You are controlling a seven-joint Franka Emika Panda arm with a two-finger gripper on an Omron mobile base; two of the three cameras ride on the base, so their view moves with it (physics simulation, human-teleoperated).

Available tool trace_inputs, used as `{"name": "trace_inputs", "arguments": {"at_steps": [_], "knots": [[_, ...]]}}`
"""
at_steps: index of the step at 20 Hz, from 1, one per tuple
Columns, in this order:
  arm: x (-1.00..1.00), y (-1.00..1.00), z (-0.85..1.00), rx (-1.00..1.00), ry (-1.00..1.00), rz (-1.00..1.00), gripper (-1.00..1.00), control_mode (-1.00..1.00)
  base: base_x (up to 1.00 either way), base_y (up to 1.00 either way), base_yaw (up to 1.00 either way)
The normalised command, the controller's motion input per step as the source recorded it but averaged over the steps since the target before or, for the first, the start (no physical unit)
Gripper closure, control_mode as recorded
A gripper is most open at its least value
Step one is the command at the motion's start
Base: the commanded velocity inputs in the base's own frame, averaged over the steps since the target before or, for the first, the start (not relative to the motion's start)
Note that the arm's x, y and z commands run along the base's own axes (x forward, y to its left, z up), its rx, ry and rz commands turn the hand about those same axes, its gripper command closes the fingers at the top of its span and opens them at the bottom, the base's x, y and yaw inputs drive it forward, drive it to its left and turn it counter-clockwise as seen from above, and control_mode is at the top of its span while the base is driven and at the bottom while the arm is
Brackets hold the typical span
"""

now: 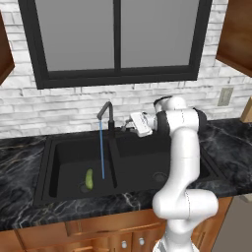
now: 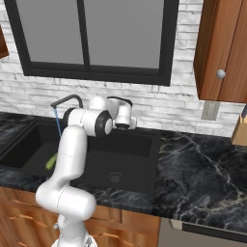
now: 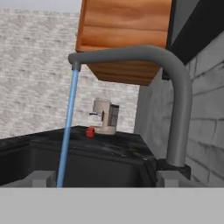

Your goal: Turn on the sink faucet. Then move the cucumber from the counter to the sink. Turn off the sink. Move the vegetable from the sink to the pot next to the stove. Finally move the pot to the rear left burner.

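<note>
Left base view showed the sink faucet (image 1: 106,117) running, a thin blue stream falling into the left basin of the sink (image 1: 69,194). The cucumber (image 1: 89,178) lay on that basin's floor just beside where the stream landed (so the move from the counter (image 1: 19,162) to the sink looked done, and the vegetable sat there to be rinsed). The gripper (image 1: 127,123) was held level just to the right of the tap's stem, pointing at it; I judged it was there to reach the lever and shut the water off. From this side I could not tell how the jaws stood.

Right base view had the arm bent over the basin with the hand behind the sink, the tap's arch (image 2: 67,100) to its left and the stream dropping beside the arm. A sliver of the cucumber (image 2: 51,162) showed past the arm's lower link, low in the basin.

Hand view looked sideways along the sink's back edge. The faucet's neck (image 3: 177,109) rose close at the right and its spout arched over to the left, water pouring. The two fingertips (image 3: 42,178) stood wide apart with nothing between them, the right one just below the tap's base. Far off on the counter were a coffee machine (image 3: 105,115) and a small red fruit (image 3: 90,131).
</note>
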Motion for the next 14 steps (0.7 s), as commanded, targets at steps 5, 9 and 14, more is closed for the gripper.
{"name": "trace_inputs", "arguments": {"at_steps": [5, 9, 14], "knots": [[0.00, 0.33, 0.00, 0.00, 0.00, 0.15, -1.00, -1.00, 0.00, 0.00, 0.00], [0.00, 0.22, 0.00, 0.00, -0.01, 0.09, -1.00, -1.00, 0.00, 0.00, 0.00], [0.00, -0.20, 0.00, 0.00, -0.01, -0.04, -1.00, -1.00, 0.00, 0.00, 0.00]]}}
